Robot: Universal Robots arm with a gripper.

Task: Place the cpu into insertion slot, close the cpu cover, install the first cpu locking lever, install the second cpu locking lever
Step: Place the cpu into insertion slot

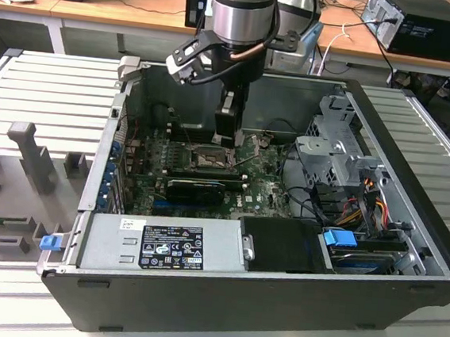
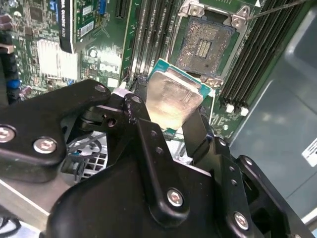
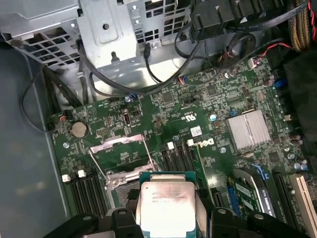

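**CPU held over the open socket**

Inside the computer case (image 1: 275, 309), the motherboard (image 3: 163, 106) lies under the gripper (image 2: 171, 116). The insertion slot (image 2: 205, 44) is bare and sits beyond the fingertips, apart from them. The cpu cover (image 3: 121, 145) seems lifted open there. The fingers (image 2: 143, 131) are set wide on two opposite edges of the cpu (image 2: 173, 96), which hangs between them, not yet seated. In my judgement the thin edge grip may let the chip slip or tilt, and a skewed landing could bend the slot's contacts.
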